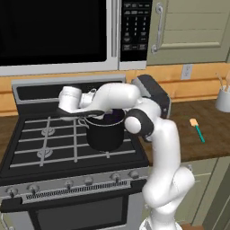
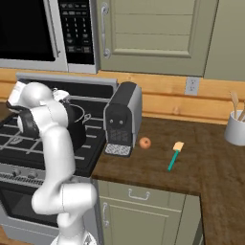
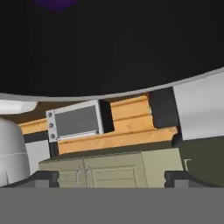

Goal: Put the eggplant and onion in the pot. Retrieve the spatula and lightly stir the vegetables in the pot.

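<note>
The black pot (image 1: 105,134) (image 2: 79,134) stands on the stove's right burners. Inside it lies a purple eggplant (image 1: 116,118) (image 3: 57,2). My gripper (image 1: 90,114) (image 3: 111,177) hangs at the pot's left rim and is open, its fingertips wide apart with nothing between them. In the hand view the pot's dark wall (image 3: 109,52) is very close. The onion (image 2: 145,142) rests on the wooden counter beside the coffee machine. The spatula (image 1: 197,130) (image 2: 174,155), with its green handle, lies flat on the counter further right, well away from the gripper.
A silver-and-black coffee machine (image 2: 123,119) stands between the stove and the onion. A grey utensil cup (image 1: 223,99) (image 2: 235,128) sits at the counter's far right. The microwave (image 1: 54,31) hangs over the stove (image 1: 45,143). My arm arches over the pot.
</note>
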Motion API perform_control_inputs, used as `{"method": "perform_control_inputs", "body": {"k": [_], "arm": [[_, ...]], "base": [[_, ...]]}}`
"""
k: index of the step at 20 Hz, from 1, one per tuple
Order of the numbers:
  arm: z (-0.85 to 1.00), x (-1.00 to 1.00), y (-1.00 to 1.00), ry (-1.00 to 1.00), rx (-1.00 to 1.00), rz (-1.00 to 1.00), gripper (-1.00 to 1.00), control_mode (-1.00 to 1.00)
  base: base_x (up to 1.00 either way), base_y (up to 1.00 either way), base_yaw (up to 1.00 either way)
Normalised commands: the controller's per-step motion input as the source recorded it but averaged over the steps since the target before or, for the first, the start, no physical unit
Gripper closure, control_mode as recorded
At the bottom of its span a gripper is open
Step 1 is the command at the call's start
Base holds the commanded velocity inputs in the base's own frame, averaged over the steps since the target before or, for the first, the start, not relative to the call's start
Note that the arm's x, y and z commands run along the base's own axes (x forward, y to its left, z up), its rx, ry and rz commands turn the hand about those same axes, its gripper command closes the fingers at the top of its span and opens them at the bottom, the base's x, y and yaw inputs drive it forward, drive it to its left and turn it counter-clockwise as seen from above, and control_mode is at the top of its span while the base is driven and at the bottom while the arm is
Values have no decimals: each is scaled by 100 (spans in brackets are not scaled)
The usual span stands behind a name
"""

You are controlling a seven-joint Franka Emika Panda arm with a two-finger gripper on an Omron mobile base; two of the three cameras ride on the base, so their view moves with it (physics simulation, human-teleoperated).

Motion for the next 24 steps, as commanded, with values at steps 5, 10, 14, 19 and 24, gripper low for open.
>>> {"method": "perform_control_inputs", "body": {"k": [5, 10, 14, 19, 24], "arm": [[36, -93, -16, -18, 1, 4, -100, -100], [11, -100, -48, -22, 11, 2, -100, -100], [1, -100, -76, -30, 22, 1, -100, -100], [0, -100, -98, -30, 21, 0, -100, -100], [1, -41, -100, -30, 21, 0, -100, -100]], "base": [[0, 0, 0], [0, 0, 0], [0, 0, 0], [0, 0, 0], [0, 0, 0]]}}
